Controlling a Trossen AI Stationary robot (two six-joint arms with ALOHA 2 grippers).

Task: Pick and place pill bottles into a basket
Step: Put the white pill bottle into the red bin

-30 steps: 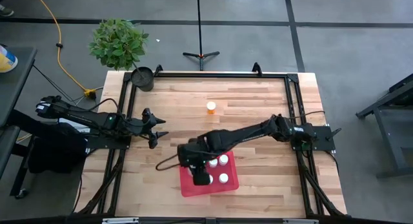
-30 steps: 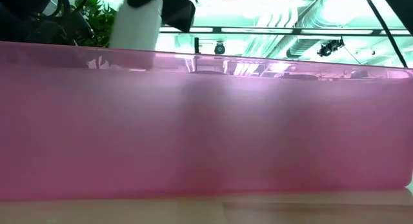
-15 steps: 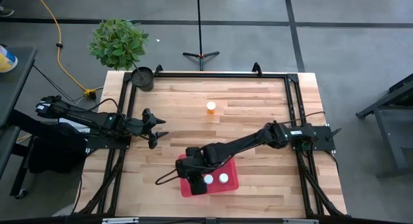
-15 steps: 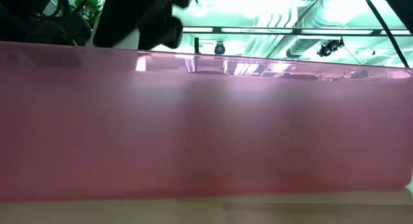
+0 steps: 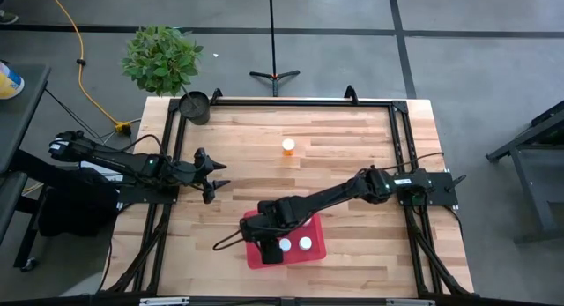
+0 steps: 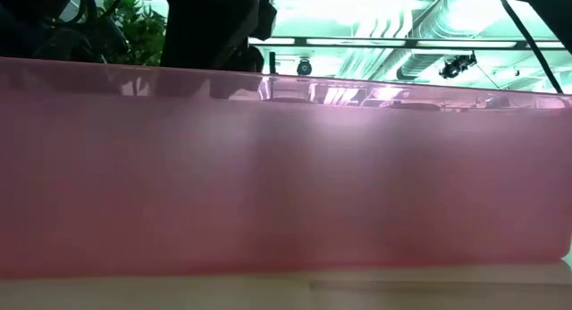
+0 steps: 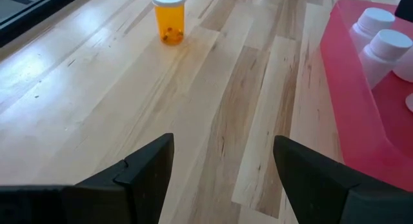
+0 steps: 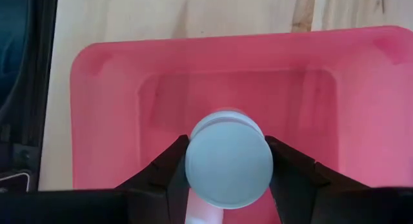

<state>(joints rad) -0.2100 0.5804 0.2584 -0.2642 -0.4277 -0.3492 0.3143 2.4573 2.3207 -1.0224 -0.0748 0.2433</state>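
The red basket [image 5: 264,257] stands near the table's front edge, and in the low view its wall [image 6: 286,167] fills the picture. Four white-capped pill bottles [image 5: 305,243] stand upright inside it. My right gripper [image 5: 268,228] reaches down into the basket's left part, shut on another white-capped pill bottle [image 8: 228,161]. An amber pill bottle [image 5: 288,146] stands alone on the wood farther back. My left gripper [image 7: 222,162] waits open at the table's left side, above the bare wood. My right gripper pinches the pill bottle between its two fingers [image 8: 169,167], on opposite sides at its white cap [image 8: 228,153]. The fingers come from above, slanting down. The bottle stands about upright over the basket's floor. Whether its bottom rests there is hidden.
A small black pot [image 5: 195,106] and a green plant [image 5: 161,59] are at the far left corner. A black frame [image 5: 291,101] runs along the table's far and side edges. Bare wood [image 5: 352,147] lies between the basket and the far edge.
My right gripper has sunk into the basket with the white-capped bottle and shifted a little toward the table's near edge. In the low view the bottle, first well above the basket's wall, has dropped behind it. The grip stayed shut.
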